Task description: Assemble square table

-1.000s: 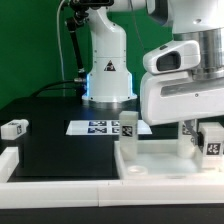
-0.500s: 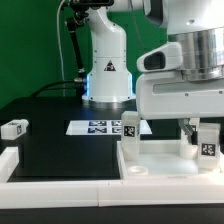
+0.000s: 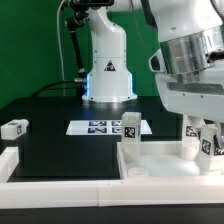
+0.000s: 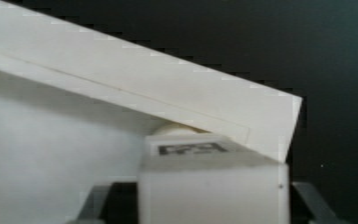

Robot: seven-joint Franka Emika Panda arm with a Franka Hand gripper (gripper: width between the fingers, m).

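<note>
The white square tabletop (image 3: 160,158) lies rim-up at the exterior view's right. One stubby tagged leg (image 3: 128,127) stands upright in its far left corner. My gripper (image 3: 201,133) is shut on a second leg (image 3: 207,146), held upright over the near right corner. In the wrist view this leg (image 4: 202,165) fills the space between my dark fingers (image 4: 112,200), its end against the tabletop's corner (image 4: 247,110). My gripper (image 4: 208,208) sits directly above it. A third leg (image 3: 14,128) lies loose on the black mat at the left.
The marker board (image 3: 95,127) lies flat behind the tabletop, in front of the robot's base (image 3: 107,80). White border rails run along the front (image 3: 70,186) and the left (image 3: 8,160) of the mat.
My wrist and hand have turned about the held leg, so the hand's body now looks tilted. The leg has stayed at the near right corner, still gripped.
</note>
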